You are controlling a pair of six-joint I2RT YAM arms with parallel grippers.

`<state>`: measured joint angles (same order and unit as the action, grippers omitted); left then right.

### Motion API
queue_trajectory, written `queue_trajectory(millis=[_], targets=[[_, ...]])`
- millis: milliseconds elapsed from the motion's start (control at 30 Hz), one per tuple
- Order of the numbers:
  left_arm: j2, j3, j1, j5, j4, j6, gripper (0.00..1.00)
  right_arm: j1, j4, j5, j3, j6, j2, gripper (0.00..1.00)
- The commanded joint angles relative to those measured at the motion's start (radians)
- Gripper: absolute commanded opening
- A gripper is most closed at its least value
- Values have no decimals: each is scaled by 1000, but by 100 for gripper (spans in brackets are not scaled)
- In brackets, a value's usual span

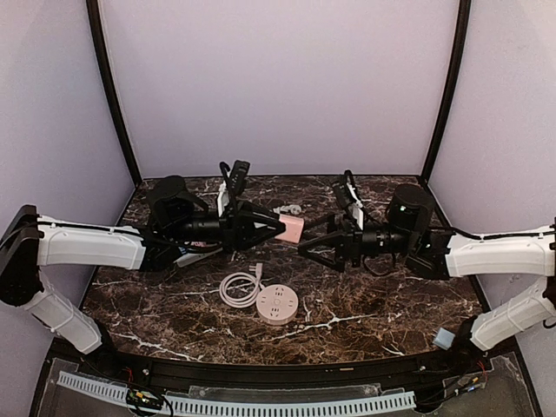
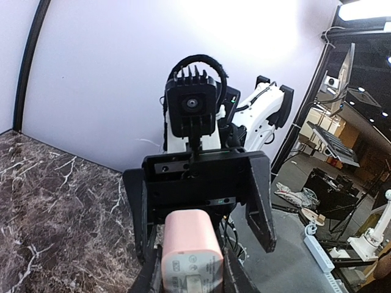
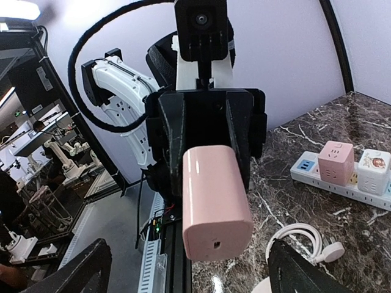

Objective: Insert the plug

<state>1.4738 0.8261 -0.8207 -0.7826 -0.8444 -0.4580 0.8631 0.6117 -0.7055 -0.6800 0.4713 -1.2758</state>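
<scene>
The left pincer (image 1: pixel 280 229) clamps the plug (image 1: pixel 292 228) aloft, offering it toward 3 o'clock, where the right pincer (image 1: pixel 314 248) gapes wide, likely to regrip it.

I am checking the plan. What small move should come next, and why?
Probably ease the right gripper forward: its jaws stand open, facing the pink rectangular plastic charger block that the left gripper holds out, with a gap between.

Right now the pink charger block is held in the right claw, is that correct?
Not quite. The left claw holds the pink charger block. The right claw faces it, open and empty. The top external view shows this, and the right wrist view agrees.
</scene>
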Motion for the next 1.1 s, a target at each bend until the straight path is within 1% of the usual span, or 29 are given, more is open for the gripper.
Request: queue_trajectory(millis=[0,100,267,400,467,567,767,867,1067], targets=[[-5,-28,7,-38,-157,-61,1,46,53,-35,-88,5,-42,87],[-4,-42,6,-34,-201,-79,1,67,36,-23,-129,-4,-68,84],[4,-45,8,-31,-257,-98,1,75,36,-11,-172,4,-98,75],[10,-50,9,-30,-299,-131,1,86,36,-6,-191,3,-118,64],[12,-53,9,-34,-312,-145,1,89,39,0,-193,3,-118,62],[3,-63,9,-39,-318,-153,1,90,25,18,-196,1,-101,59],[-48,-93,9,-17,-274,-119,1,89,-79,108,-204,-43,-37,54],[-57,-96,9,-7,-261,-107,1,89,-90,115,-204,-43,-32,48],[-35,-93,9,3,-277,-117,1,91,-88,106,-222,-41,-62,41]])
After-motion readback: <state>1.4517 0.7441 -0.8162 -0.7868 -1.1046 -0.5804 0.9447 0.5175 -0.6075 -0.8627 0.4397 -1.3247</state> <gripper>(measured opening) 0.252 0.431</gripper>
